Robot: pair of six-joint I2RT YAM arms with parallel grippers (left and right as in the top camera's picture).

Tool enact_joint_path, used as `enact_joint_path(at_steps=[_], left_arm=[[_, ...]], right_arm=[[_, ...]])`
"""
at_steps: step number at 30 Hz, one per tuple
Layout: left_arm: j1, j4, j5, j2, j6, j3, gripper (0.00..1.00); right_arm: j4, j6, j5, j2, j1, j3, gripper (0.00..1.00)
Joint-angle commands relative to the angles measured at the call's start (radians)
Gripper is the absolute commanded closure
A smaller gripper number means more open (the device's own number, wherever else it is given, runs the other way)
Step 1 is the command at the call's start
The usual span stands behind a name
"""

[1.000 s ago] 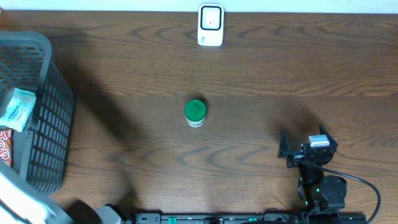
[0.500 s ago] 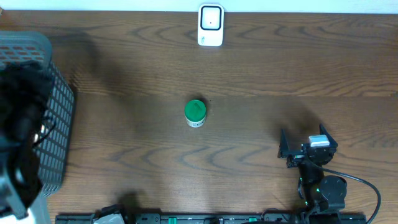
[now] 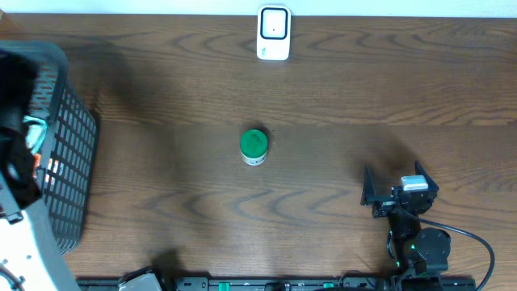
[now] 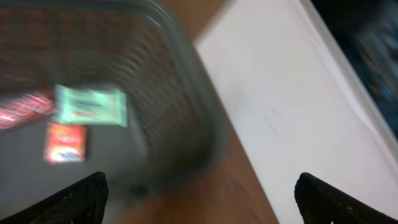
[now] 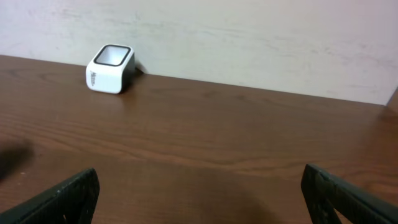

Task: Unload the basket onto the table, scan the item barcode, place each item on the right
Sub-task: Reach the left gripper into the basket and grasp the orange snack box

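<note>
A small jar with a green lid [image 3: 254, 146] stands upright at the middle of the table, with neither gripper near it. The white barcode scanner [image 3: 273, 33] sits at the far edge, and it is also in the right wrist view, scanner [image 5: 110, 60]. My left gripper [image 4: 205, 202] hangs open over the grey mesh basket [image 4: 186, 93] with nothing between its fingers; that view is blurred. My right gripper [image 3: 393, 179] rests open and empty near the front right edge.
The basket [image 3: 69, 153] stands at the table's left end under the left arm [image 3: 16, 121]. Inside it lie a pale green packet [image 4: 90, 106], a small red packet [image 4: 64, 142] and another red pack [image 4: 25, 111]. A white surface [image 4: 292, 106] runs beside the basket.
The left arm has swung from the front left corner up over the basket and now covers much of it. The jar, scanner and right arm have not moved.
</note>
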Motion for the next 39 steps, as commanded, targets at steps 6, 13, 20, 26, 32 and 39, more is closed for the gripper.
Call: enact_joint_path(at_steps=[6, 13, 20, 26, 32, 39], left_arm=[[0.278, -0.089, 0.010, 0.238, 0.046, 0.001, 0.03], [0.304, -0.105, -0.002, 0.521, 0.150, 0.001, 0.03], [0.304, -0.125, -0.001, 0.766, 0.150, -0.002, 0.03], [0.304, -0.102, 0.001, 0.900, 0.163, -0.020, 0.02], [0.304, -0.084, 0.004, 0.983, 0.169, -0.039, 0.01], [0.307, -0.018, 0.002, 0.990, 0.177, -0.146, 0.48]], right_arm=[[-0.002, 0.011, -0.001, -0.002, -0.010, -0.003, 0.01], [-0.002, 0.011, -0.001, -0.002, -0.010, -0.003, 0.01], [-0.002, 0.011, -0.001, -0.002, -0.010, -0.003, 0.01], [-0.002, 0.011, -0.002, -0.002, -0.010, -0.003, 0.01], [-0.002, 0.011, -0.001, -0.002, -0.010, -0.003, 0.01], [-0.002, 0.011, -0.001, -0.002, -0.010, -0.003, 0.01]])
